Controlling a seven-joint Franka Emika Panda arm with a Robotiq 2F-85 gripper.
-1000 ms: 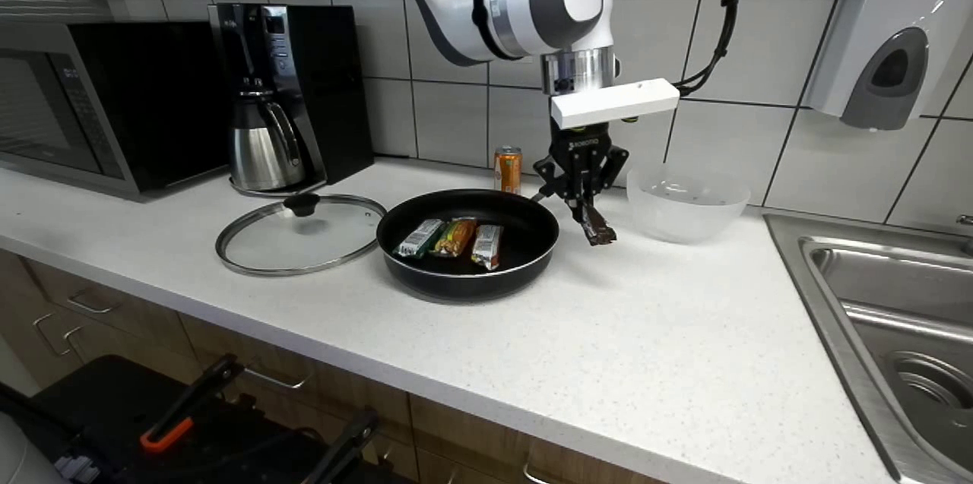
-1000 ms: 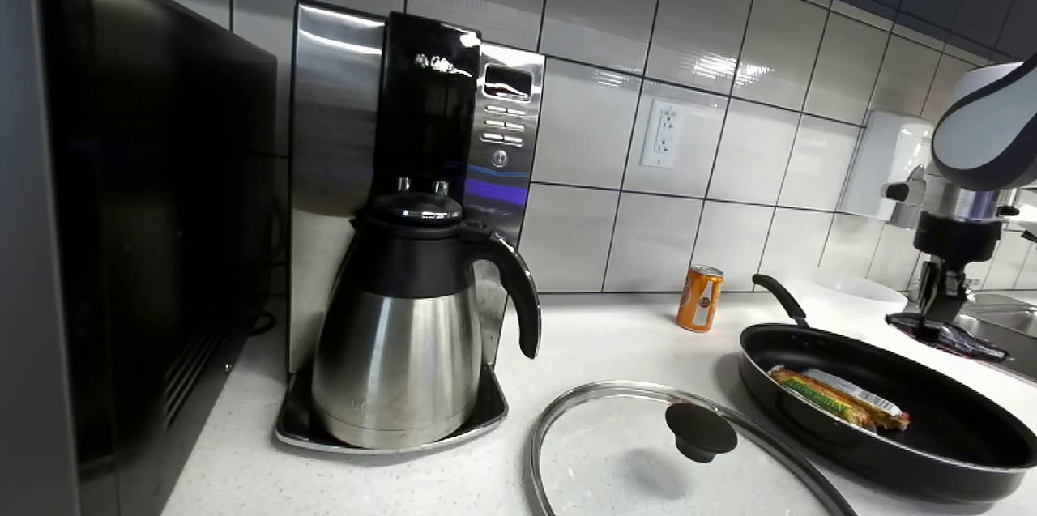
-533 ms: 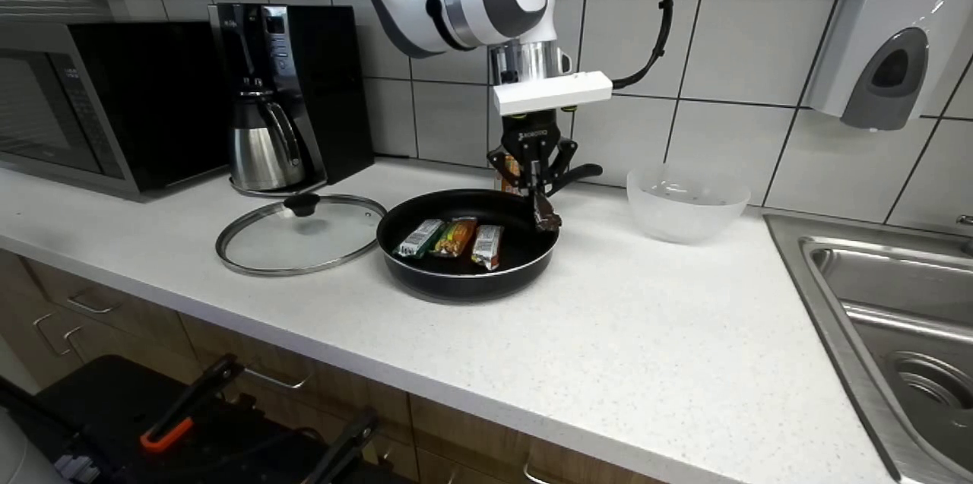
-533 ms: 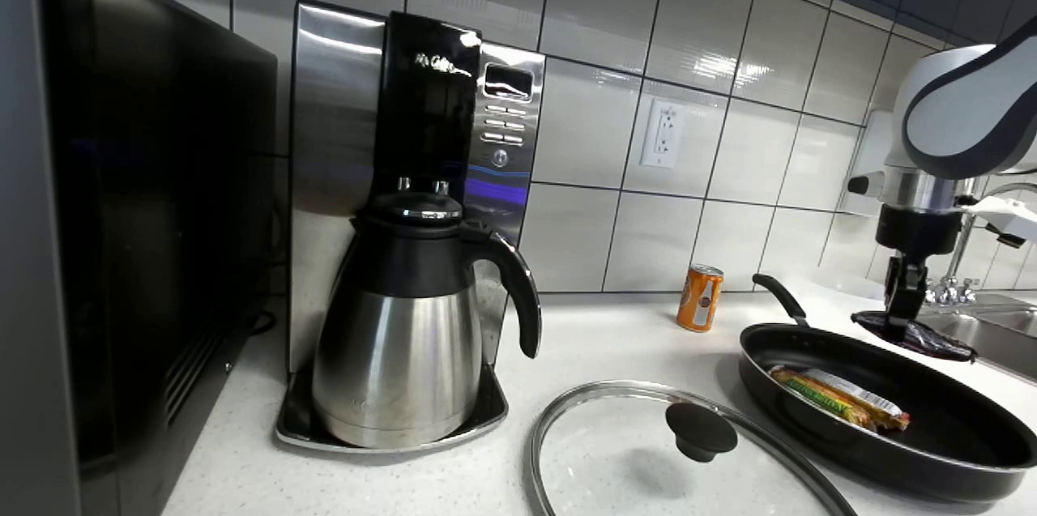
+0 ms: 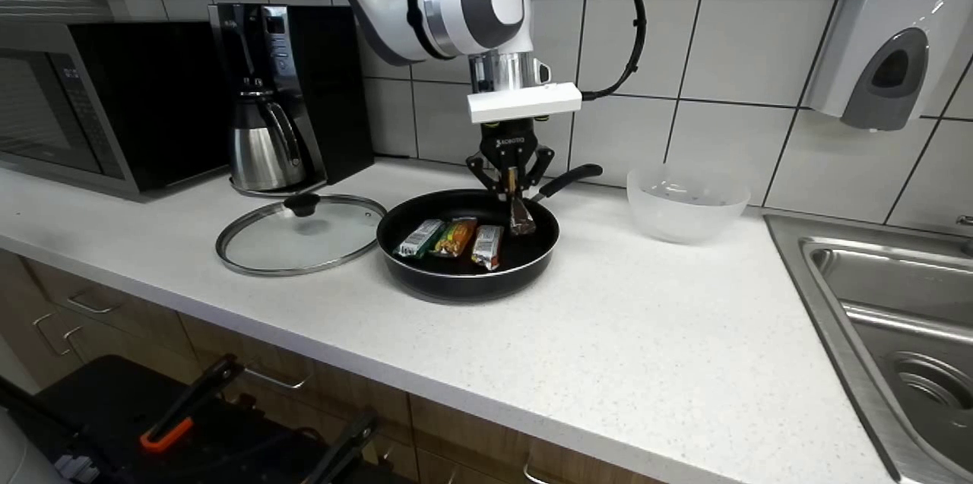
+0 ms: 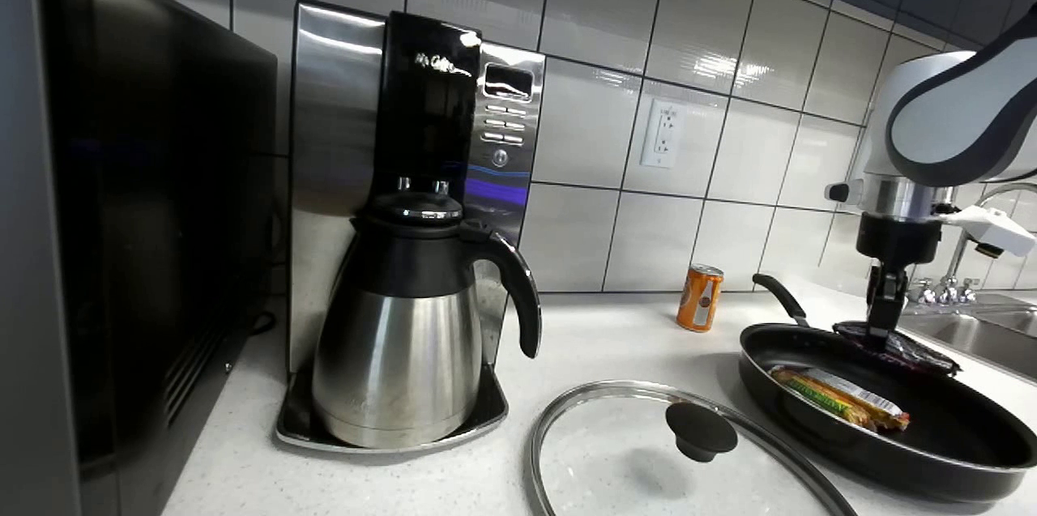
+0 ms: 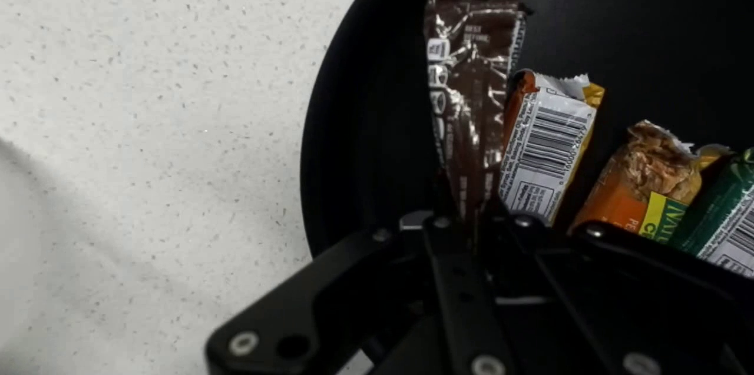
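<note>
I have the pincer (image 7: 469, 217) clamped on a brown snack packet (image 7: 476, 83), over the inside of the black frying pan (image 5: 467, 285) on the desk (image 5: 654, 332). Three wrapped granola bars (image 5: 454, 237) lie in the pan; I can't tell whether the packet touches its bottom.

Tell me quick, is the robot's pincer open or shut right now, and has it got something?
Pincer: closed, holding a shiny brown wrapper.
</note>
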